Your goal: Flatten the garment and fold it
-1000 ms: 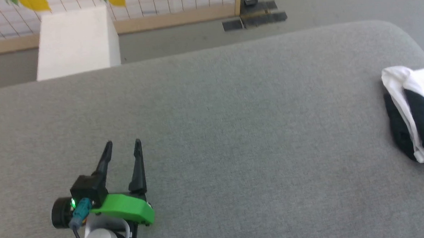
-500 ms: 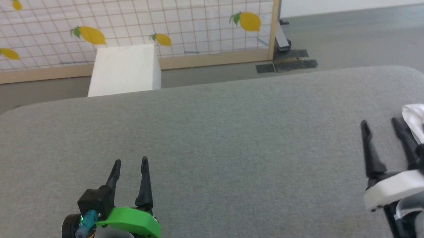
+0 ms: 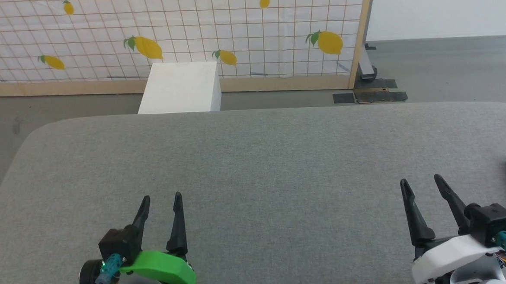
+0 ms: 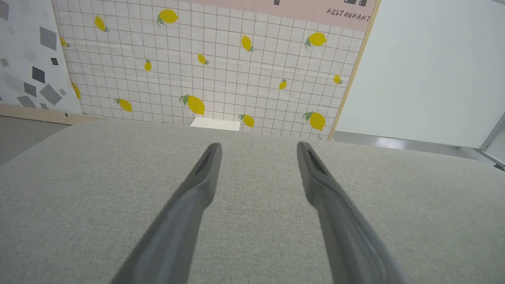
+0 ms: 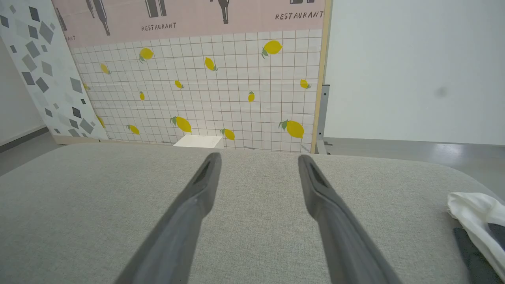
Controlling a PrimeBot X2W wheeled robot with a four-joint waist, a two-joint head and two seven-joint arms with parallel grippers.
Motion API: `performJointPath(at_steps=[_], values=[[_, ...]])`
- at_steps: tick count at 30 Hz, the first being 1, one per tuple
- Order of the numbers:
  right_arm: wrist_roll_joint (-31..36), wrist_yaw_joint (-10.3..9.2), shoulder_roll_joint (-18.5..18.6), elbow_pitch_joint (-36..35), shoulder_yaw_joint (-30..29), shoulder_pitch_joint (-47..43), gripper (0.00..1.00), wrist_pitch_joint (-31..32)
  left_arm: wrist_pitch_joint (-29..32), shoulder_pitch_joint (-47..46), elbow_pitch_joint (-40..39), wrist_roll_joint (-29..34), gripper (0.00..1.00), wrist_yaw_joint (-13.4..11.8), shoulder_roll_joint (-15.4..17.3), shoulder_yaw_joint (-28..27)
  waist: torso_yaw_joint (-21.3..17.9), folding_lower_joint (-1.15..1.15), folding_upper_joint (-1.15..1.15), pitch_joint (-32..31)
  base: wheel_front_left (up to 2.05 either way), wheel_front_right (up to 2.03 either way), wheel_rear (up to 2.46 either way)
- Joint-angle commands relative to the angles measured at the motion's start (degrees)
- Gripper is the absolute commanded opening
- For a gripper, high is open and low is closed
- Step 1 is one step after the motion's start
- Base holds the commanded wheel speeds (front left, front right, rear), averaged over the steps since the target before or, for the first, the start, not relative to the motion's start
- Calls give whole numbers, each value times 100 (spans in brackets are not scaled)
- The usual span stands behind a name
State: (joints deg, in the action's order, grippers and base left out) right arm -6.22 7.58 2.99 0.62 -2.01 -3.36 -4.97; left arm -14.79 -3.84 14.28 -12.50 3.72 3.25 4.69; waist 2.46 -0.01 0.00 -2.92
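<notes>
Partly seen garment bunched, white w/ black folds, left gripper & right gripper wide open, empty.

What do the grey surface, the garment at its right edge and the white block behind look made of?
Grey surface: matte woven upholstery fabric; fine heathered weave, rounded corners hint at padding. Garment: soft cloth, likely cotton knit; limp white and black folds. White block: smooth, matte; painted board or foam, cannot tell.
</notes>
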Motion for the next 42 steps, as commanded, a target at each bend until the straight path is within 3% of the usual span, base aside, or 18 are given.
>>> performJointPath(at_steps=[1, 12, 13, 42], values=[[-53, -9, -10, -16, 11, -68, 100, -5, -20, 85, 10, -31, 100, 4, -29, 18, 22, 1, 0, -1, 0, 0, 0], [-161, -9, -11, 51, 2, -89, 100, 7, -20, 131, 60, -81, 100, -4, -34, 23, 2, 1, 0, -28, 0, 0, 0], [-124, 0, -1, 38, -1, -24, 0, 8, 1, 54, 40, -46, 0, 0, -6, 14, 3, 1, 0, -27, 0, 0, 0], [2, -1, -1, 20, 31, 38, 0, 92, 258, 108, -214, 176, 0, -63, -10, -79, -41, 1, 0, 26, 0, 0, 0]])
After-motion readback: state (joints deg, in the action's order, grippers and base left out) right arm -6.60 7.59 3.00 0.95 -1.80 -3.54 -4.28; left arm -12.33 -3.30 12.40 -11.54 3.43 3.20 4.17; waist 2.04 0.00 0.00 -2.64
